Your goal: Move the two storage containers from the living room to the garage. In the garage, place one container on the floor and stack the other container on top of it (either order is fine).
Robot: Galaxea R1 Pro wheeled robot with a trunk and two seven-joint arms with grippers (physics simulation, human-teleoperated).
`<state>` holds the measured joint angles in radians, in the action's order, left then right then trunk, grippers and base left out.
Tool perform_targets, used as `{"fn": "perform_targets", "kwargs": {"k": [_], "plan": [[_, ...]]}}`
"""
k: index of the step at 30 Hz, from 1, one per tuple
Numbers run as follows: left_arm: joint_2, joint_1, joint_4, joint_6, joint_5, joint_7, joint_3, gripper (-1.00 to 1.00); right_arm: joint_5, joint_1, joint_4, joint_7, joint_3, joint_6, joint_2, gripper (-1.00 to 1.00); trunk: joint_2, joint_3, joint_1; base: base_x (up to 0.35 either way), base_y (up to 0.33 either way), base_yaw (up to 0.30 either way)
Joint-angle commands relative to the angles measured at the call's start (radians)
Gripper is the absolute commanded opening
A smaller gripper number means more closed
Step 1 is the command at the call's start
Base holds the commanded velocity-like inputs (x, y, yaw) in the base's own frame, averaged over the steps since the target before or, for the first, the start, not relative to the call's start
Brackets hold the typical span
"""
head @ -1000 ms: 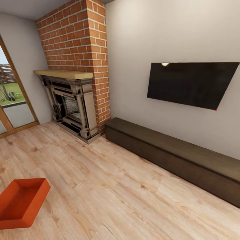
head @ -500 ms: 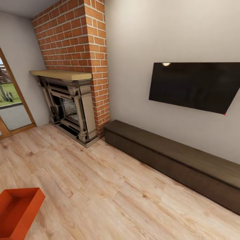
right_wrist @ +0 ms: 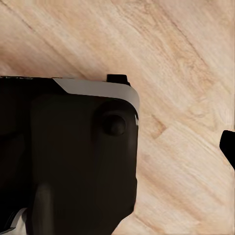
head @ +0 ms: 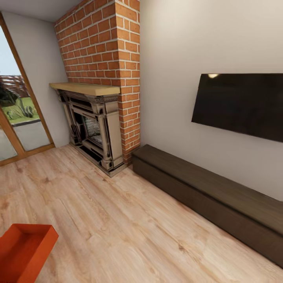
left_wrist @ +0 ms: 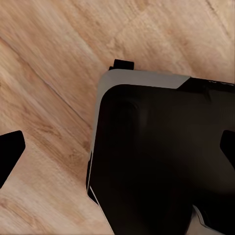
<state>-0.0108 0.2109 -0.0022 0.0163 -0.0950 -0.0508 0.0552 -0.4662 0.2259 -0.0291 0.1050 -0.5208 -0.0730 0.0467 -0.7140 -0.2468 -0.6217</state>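
- 1 orange-red storage container (head: 24, 251) sits on the light wood plank floor (head: 118, 220) of the living room, at the lower left corner of the head view, cut off by the frame edge.
- Its open top faces up. The near corner points toward the middle of the room, and the visible walls run diagonally across the planks; with part of it out of frame, its long axis cannot be told for sure.
- The brick fireplace (head: 98, 118) stands well beyond it, against the far wall, with a wood-framed glass door (head: 19, 118) to the left.
- A long dark low cabinet (head: 212, 196) runs along the wall under the black wall TV (head: 239, 104), well apart from the container.
- Left wrist view: dark fingertips (left_wrist: 10, 154) at opposite edges over the robot's black and grey base (left_wrist: 156, 156), so the left gripper is spread wide and holds nothing.
- Right wrist view: 1 dark fingertip (right_wrist: 228, 147) shows at the edge above the planks; whether the right gripper is spread or closed cannot be told.
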Motion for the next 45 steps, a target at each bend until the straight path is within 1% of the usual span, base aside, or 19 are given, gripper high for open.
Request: {"fn": "perform_targets", "kwargs": {"k": [1,35,39,45], "plan": [[0.0,0.001,0.001,0.002,-0.008,-0.001,0.005,1.0,-0.009,0.001,-0.003,0.001,-0.008,-0.005,0.001,1.0,-0.001,-0.001,-0.001,0.325,0.0,0.273],[0.0,0.001,0.0,0.003,-0.008,-0.001,0.005,1.0,-0.009,0.001,-0.003,0.001,-0.008,-0.006,0.003,1.0,-0.001,-0.001,-0.001,0.322,0.0,0.274],[0.0,0.001,-0.001,0.004,-0.008,-0.001,0.005,1.0,-0.009,0.001,-0.003,0.001,-0.008,-0.006,0.004,1.0,-0.001,-0.001,-0.001,0.223,0.0,0.274],[0.0,0.001,-0.001,0.004,-0.008,-0.001,0.005,1.0,-0.009,0.001,-0.003,0.001,-0.008,-0.005,0.004,1.0,-0.001,-0.001,-0.001,0.046,0.0,0.274]]}}
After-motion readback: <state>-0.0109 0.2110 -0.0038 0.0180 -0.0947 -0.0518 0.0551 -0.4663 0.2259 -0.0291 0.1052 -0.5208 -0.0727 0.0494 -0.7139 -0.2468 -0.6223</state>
